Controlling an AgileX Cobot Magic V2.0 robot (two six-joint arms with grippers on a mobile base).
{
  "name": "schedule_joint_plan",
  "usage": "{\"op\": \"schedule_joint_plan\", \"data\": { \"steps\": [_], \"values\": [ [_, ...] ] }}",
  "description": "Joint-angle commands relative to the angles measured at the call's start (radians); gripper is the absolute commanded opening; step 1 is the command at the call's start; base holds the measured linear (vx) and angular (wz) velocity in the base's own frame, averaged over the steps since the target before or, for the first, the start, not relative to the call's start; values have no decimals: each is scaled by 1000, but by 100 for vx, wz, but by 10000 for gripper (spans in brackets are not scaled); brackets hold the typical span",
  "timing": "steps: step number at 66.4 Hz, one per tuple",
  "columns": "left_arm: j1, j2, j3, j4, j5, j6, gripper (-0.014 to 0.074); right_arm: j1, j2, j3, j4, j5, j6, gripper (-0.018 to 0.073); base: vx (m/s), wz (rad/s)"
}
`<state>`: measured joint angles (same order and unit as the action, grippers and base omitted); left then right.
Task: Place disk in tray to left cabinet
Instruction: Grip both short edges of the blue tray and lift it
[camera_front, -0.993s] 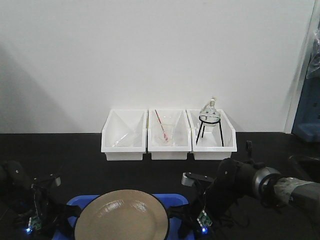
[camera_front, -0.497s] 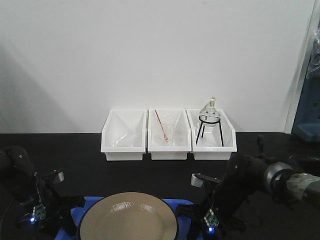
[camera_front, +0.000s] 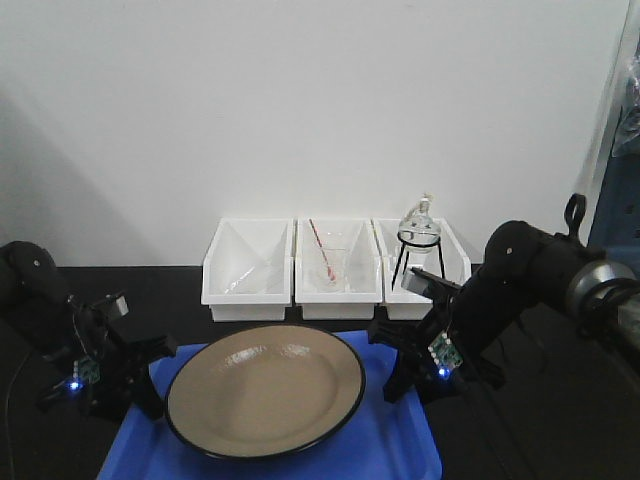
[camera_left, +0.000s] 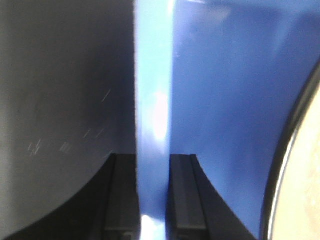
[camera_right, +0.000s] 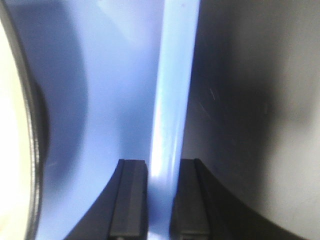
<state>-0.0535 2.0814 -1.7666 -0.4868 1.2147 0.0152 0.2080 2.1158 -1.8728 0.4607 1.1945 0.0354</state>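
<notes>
The tan disk (camera_front: 265, 388) with a thin black rim lies in the bright blue tray (camera_front: 392, 440), which is held up off the black table. My left gripper (camera_front: 140, 385) is shut on the tray's left edge (camera_left: 152, 100). My right gripper (camera_front: 400, 365) is shut on the tray's right edge (camera_right: 172, 100). The disk's rim shows at the right of the left wrist view (camera_left: 292, 150) and at the left of the right wrist view (camera_right: 22, 100). The left cabinet is out of view.
Three white bins stand in a row at the back against the white wall: a left one (camera_front: 248, 268), a middle one (camera_front: 337, 268) with a red-tipped stick, a right one (camera_front: 425, 265) with a glass flask on a black stand. A blue object (camera_front: 615, 210) is at the far right.
Both grippers have risen with the tray and disk. The tray now sits higher and further into view, and both arms stand more upright.
</notes>
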Motion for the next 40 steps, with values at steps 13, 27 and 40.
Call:
{"op": "schedule_joint_plan", "data": {
  "steps": [13, 27, 40],
  "values": [
    [-22, -131, -110, -164, 41, -108, -1, -11, -76, -183, 117, 86, 70, -5, 0, 0],
    [-22, -165, -126, -179, 41, -158, -1, -11, -76, -233, 165, 86, 101, -5, 0, 0],
    [-13, -180, -175, -215, 41, -194, -1, -11, -76, -233, 181, 86, 115, -5, 0, 0]
  ]
}}
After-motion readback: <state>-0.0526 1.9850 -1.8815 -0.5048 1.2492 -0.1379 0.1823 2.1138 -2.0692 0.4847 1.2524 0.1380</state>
